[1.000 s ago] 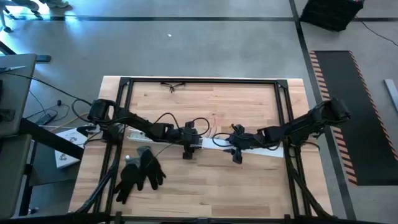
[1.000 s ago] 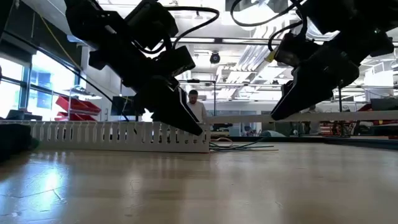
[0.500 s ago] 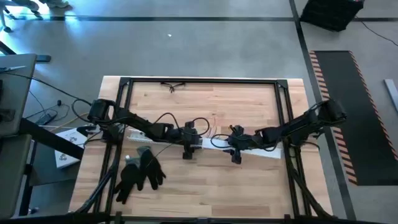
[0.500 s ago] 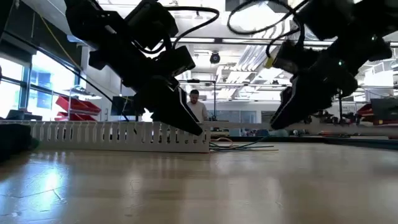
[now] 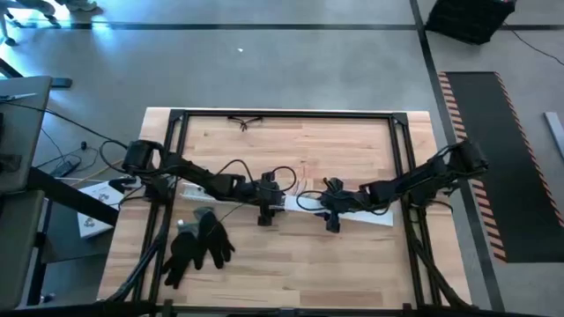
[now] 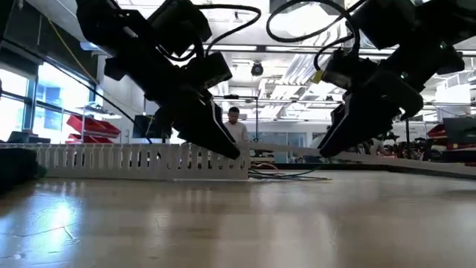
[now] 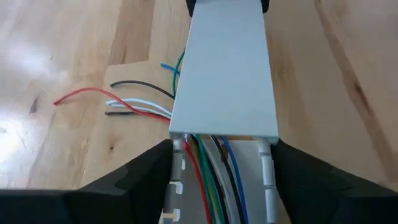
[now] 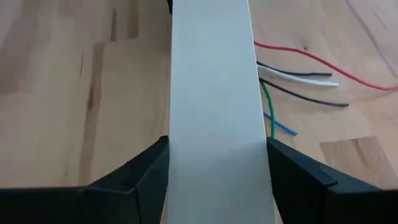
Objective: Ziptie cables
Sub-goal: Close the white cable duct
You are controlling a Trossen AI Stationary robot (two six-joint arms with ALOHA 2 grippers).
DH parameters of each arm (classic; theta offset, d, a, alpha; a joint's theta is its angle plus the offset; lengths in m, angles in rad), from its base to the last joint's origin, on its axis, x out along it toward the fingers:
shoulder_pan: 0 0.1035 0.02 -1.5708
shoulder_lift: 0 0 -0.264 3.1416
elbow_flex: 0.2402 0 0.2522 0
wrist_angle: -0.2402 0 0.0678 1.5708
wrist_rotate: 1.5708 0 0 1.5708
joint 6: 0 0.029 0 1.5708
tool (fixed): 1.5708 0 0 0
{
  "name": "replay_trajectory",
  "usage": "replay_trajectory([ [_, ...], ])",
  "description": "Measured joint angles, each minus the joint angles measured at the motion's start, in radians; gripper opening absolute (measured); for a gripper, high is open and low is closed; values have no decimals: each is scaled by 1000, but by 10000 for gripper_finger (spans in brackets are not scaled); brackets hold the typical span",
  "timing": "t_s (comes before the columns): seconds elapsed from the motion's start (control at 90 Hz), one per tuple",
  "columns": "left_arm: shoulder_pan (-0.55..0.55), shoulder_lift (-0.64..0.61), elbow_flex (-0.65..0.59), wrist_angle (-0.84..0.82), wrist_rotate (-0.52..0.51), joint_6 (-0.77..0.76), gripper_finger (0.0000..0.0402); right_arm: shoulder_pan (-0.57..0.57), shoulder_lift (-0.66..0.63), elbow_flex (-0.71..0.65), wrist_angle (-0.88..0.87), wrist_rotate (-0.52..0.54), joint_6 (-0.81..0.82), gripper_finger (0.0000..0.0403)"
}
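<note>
The left tool (image 7: pixel 217 180) is straddling the slotted white channel (image 6: pixel 141 160) with its two fingers (image 7: pixel 124 186) standing apart on either side of it, and I cannot tell whether they are pressing its walls. The right tool (image 8: pixel 214 180) is straddling a flat white cover strip (image 8: pixel 214 93) in the same way, fingers (image 8: pixel 130 180) spread to its two edges, and whether they are squeezing it is not clear. The cables (image 7: pixel 208 168) are lying lengthwise inside the channel, running along its long axis under the cover strip, with red, green, blue, white and dark strands showing; I cannot count them surely. Their loose ends (image 8: pixel 298 74) are fanning out sideways across the tabletop (image 5: pixel 291 255) near the middle, between the two tools. In the high view, two black gloves (image 5: pixel 198 242) are lying near the left arm.
</note>
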Motion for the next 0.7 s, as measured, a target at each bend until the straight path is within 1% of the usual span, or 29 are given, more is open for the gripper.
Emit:
replay_trajectory([
  [0.322, 0, -1, 0, -12, -3, 0, 272, -33, 0, 0, 1, -45, 1, 211],
  [0.467, -2, -27, 0, -19, 32, 40, 280, -39, 0, 0, 3, -60, 1, 211],
  [0.622, -12, -79, 2, -12, -31, 71, 280, -40, 0, 0, 3, -59, 1, 211],
  [0.7, -11, -85, 2, -15, -43, 70, 280, -39, 0, 0, 3, -59, 1, 211],
])
